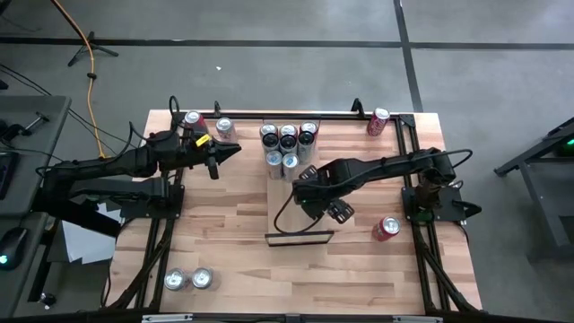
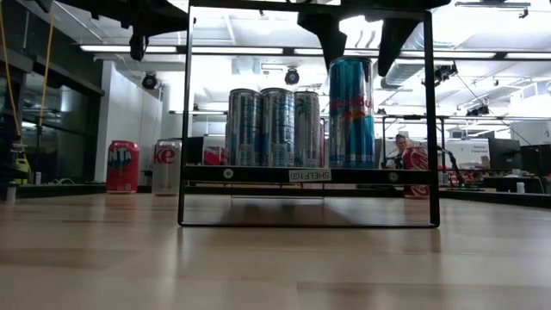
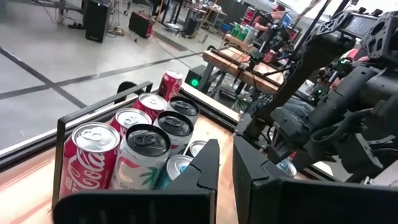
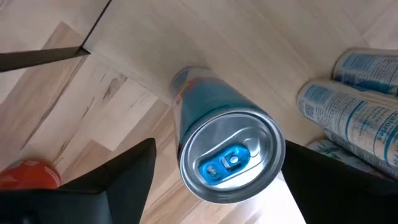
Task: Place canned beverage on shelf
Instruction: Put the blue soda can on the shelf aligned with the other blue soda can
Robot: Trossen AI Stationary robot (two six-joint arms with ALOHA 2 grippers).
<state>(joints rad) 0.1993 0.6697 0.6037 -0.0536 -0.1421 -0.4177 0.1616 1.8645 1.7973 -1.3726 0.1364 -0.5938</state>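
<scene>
Your right pincer (image 4: 214, 171) stood spread around the blue can (image 4: 229, 149), which sat upright on the shelf (image 1: 285, 193) beside the other cans (image 1: 287, 144). You did best lifting straight up, keeping both fingers off its sides. Your left pincer (image 1: 235, 151) waited pressed together over the table (image 1: 224, 233).

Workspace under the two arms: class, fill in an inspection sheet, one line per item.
Surface: striped wooden table.
Job's things: shelf holds a cluster of cans; a blue can stands upright on it.
Clutter: two red cans on the right side, two cans at the near left corner, two far left.
Hands: right hand open, straddling the blue can; left hand shut, off the shelf.
Cables: yellow cable on the floor.
Surroundings: person in the room behind.
</scene>
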